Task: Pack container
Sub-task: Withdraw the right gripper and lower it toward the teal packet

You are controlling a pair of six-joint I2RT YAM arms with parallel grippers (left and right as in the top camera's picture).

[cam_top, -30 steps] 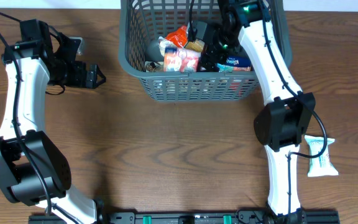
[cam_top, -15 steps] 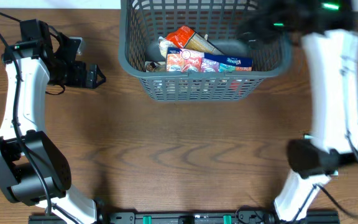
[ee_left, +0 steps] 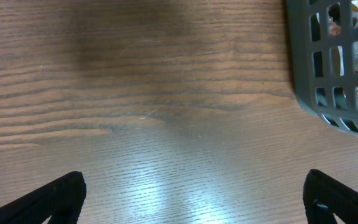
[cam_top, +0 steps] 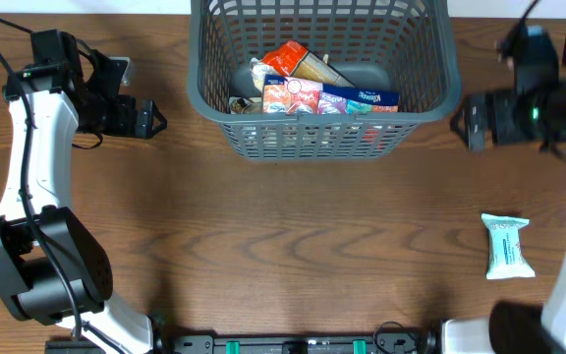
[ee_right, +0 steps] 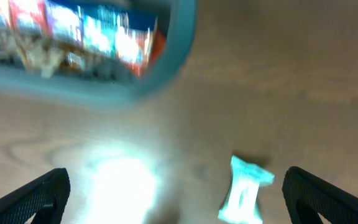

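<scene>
Basket (cam_top: pixel 312 141) at far edge, mouth up, long axis along that edge, left gripper (cam_top: pixel 155 120) and right gripper (cam_top: pixel 460 123) jaws wide, empty

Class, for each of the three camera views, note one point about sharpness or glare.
Overhead: evenly lit, sharp, container lattice crisp. Left wrist: wood grain sharp, soft glare on the table low in frame. Right wrist: blurred throughout, white packet smeared, strong glare left of it.

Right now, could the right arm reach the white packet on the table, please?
Probably yes: the right gripper hangs open beside the basket, and the packet lies alone on the table on that side, with nothing between them.
</scene>
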